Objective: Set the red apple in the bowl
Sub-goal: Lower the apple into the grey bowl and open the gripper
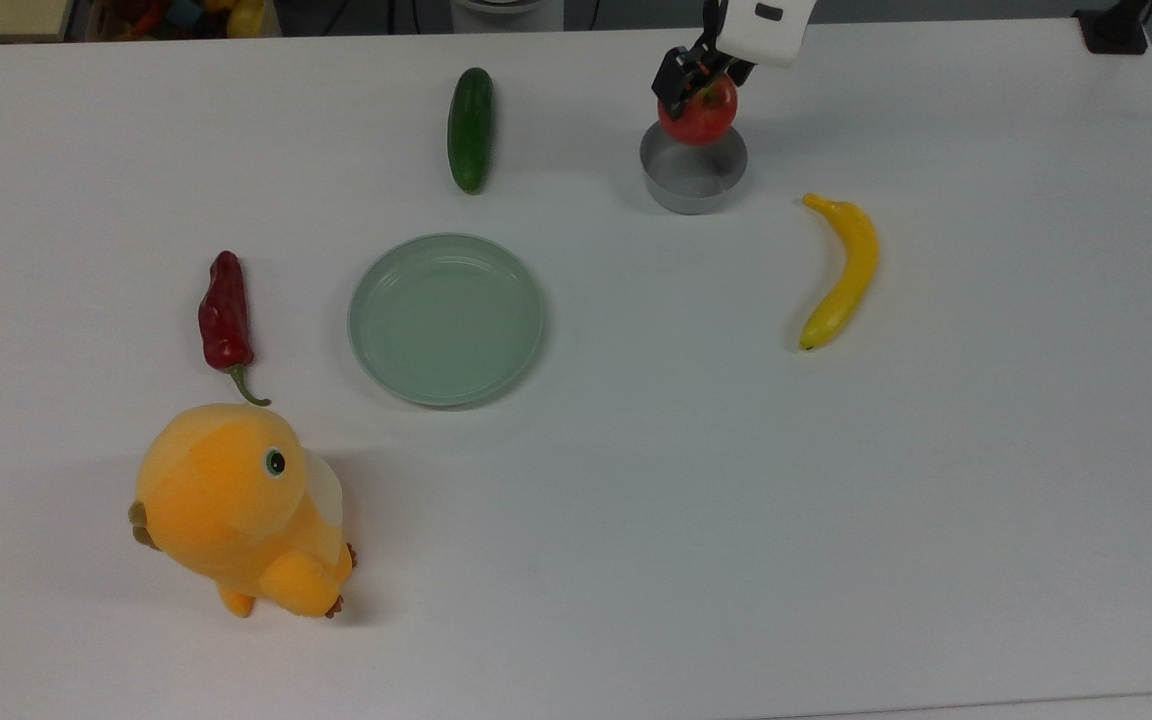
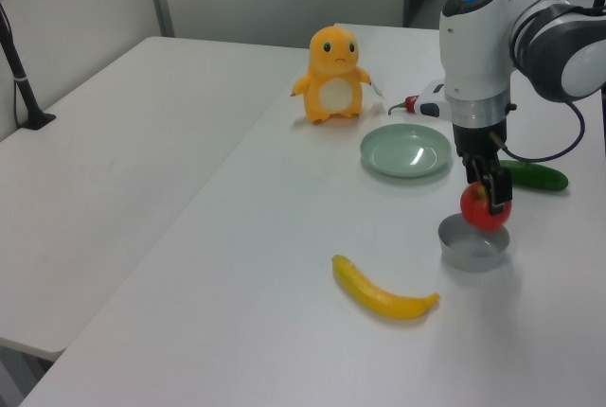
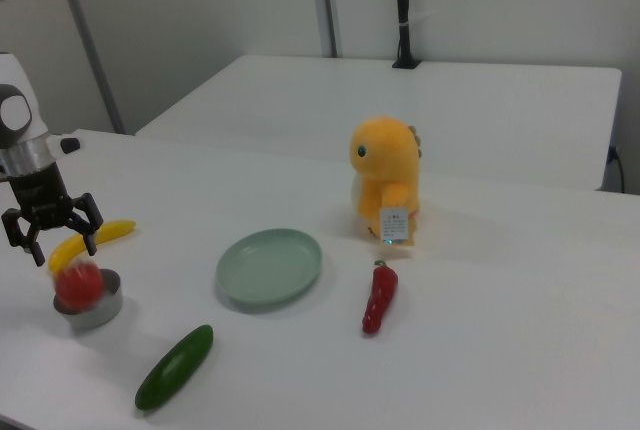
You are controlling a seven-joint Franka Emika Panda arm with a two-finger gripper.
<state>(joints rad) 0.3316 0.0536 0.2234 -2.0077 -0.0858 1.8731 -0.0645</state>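
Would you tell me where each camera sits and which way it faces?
Top view: high overhead, looking down on the table; the pincer and white wrist enter at the top edge.
Left view: off the banana end, looking along the table; arm and pincer on the left view's right.
Right view: off the cucumber end, facing back; pincer on the right view's left.
Shared: the red apple at the bowl.
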